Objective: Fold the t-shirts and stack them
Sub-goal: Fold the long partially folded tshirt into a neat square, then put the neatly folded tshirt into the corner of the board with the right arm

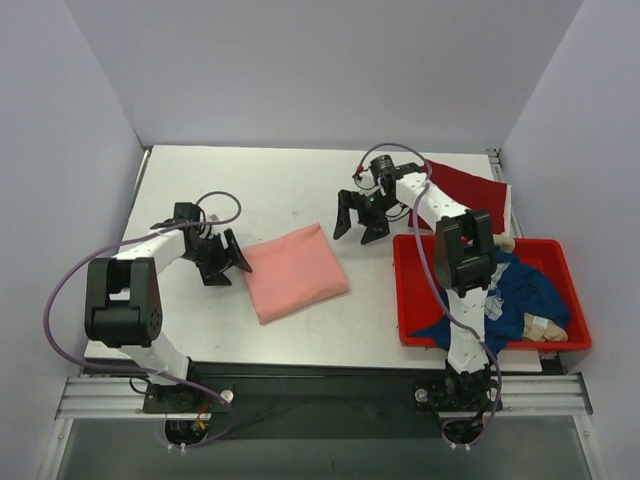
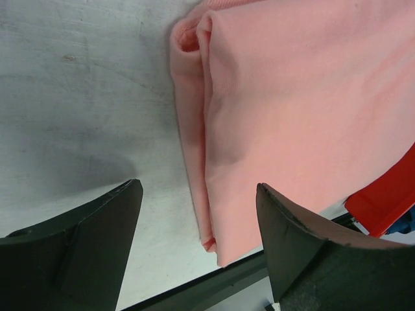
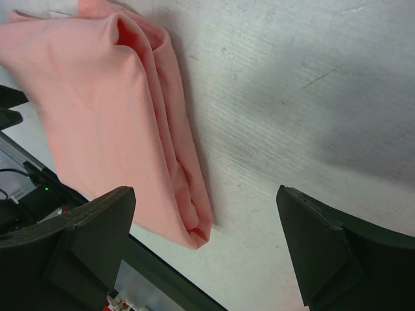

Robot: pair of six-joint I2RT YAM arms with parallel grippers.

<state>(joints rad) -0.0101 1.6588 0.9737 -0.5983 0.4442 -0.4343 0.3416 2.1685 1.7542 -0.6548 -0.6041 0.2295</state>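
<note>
Salmon-pink t-shirt (image 1: 296,272): lies folded into a compact rectangle near the middle of the table (image 1: 280,180), between the two grippers.

Left gripper (image 1: 228,270): jaws spread wide, holding nothing, just beside the shirt's left edge.

Right gripper (image 1: 357,233): jaws spread wide, holding nothing, near the shirt's far right corner and apart from the cloth.

Dark red t-shirt (image 1: 468,188): lies flat at the far right of the table, partly hidden by the right arm. Whether it is fully folded cannot be told.

Navy blue t-shirt (image 1: 530,290): lies crumpled in the red plastic tub (image 1: 490,343), among other cloth.

Handling, by judgement:
- The cloth is light, soft and limp, with no stiffness of its own. An unsupported span will sag.
- Both wrist views show several layers stacked at the edges, with rounded folds. The layers will probably slide over one another.
- Take hold at a folded edge and pinch through the full stack of layers.
- Gripping the top layer alone would likely peel the fold open.
- To move the pink shirt as one bundle, grip two opposite edges, one per gripper.
</note>
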